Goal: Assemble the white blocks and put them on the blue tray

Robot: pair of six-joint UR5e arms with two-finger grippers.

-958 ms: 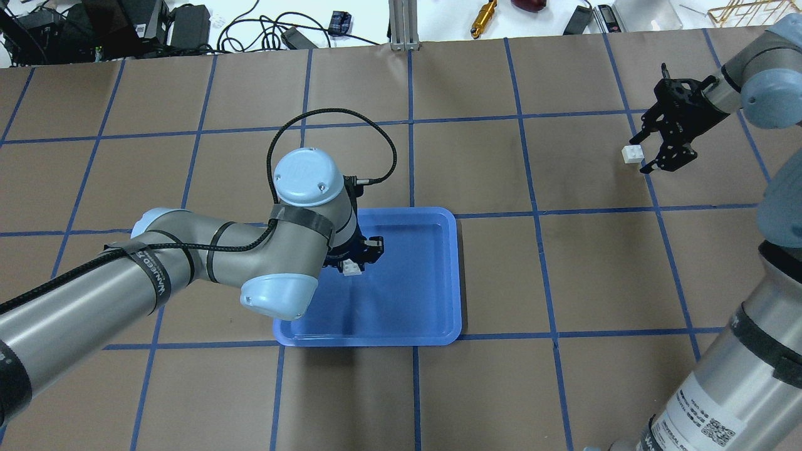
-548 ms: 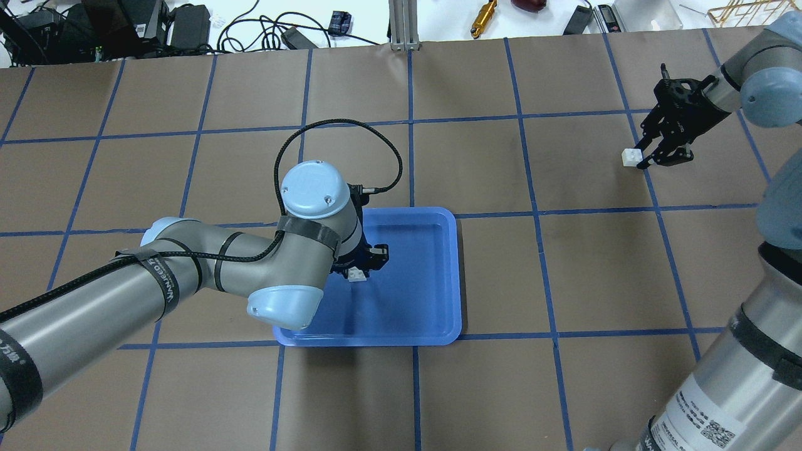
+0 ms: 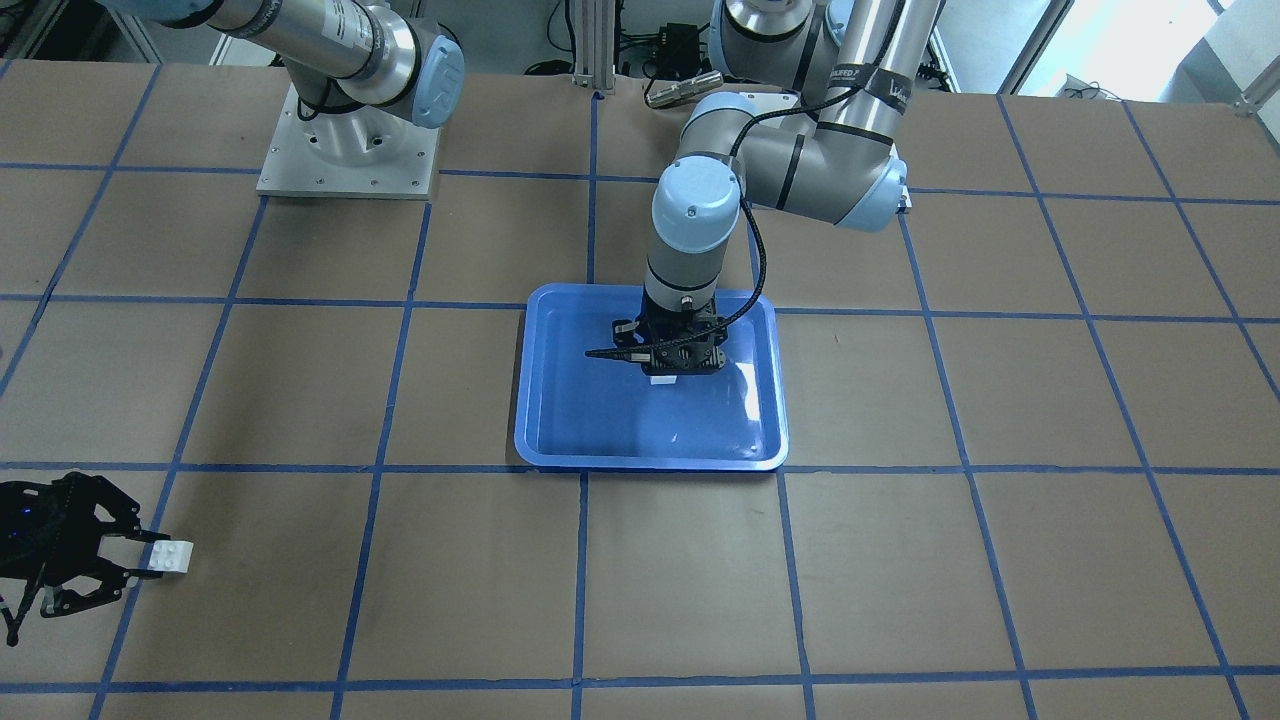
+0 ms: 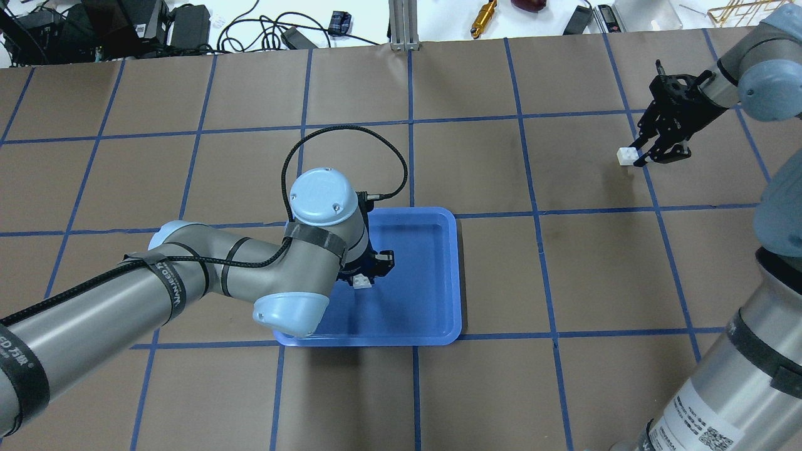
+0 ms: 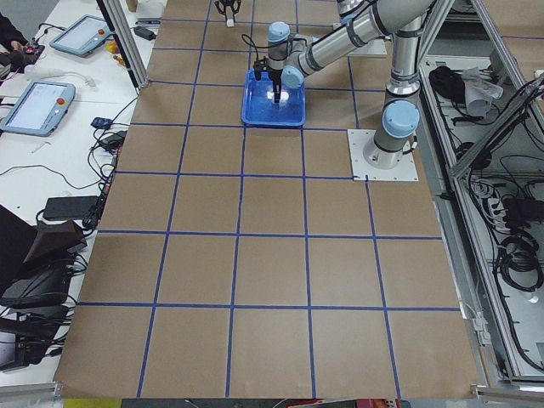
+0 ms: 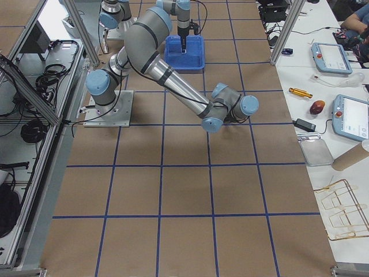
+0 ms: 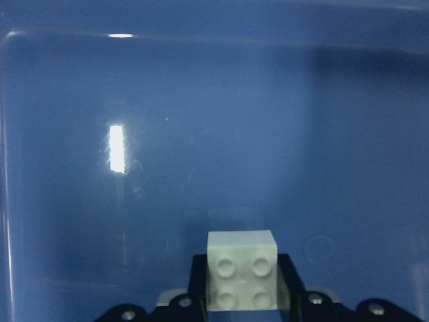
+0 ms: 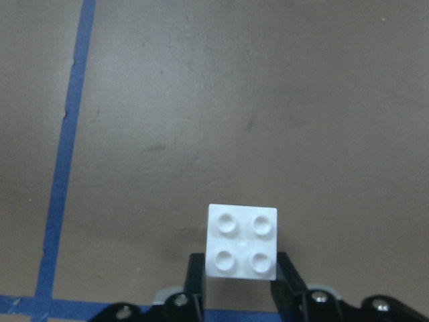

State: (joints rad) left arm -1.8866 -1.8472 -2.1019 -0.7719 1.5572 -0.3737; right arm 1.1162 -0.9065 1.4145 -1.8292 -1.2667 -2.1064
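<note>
My left gripper (image 4: 364,277) is shut on one white block (image 4: 361,283) and holds it over the floor of the blue tray (image 4: 418,294), left of the tray's middle. In the left wrist view the block (image 7: 241,268) sits stud-face up between the fingers, with blue tray behind it. The front view shows the same gripper (image 3: 667,372), block (image 3: 663,380) and tray (image 3: 600,425). My right gripper (image 4: 638,156) is shut on the second white block (image 4: 624,155) far to the right, low over the brown paper. The right wrist view shows that block (image 8: 242,240).
The table is brown paper with a grid of blue tape lines (image 4: 536,213). Cables, tools and boxes lie beyond the far edge (image 4: 294,31). My left arm's wrist joint (image 4: 288,307) hangs over the tray's near left corner. The right arm's base (image 3: 345,150) is bolted to the table.
My left arm has shifted right and nearer with its block over the tray. My right gripper's fingers have narrowed around the second block, and it has moved slightly away.
</note>
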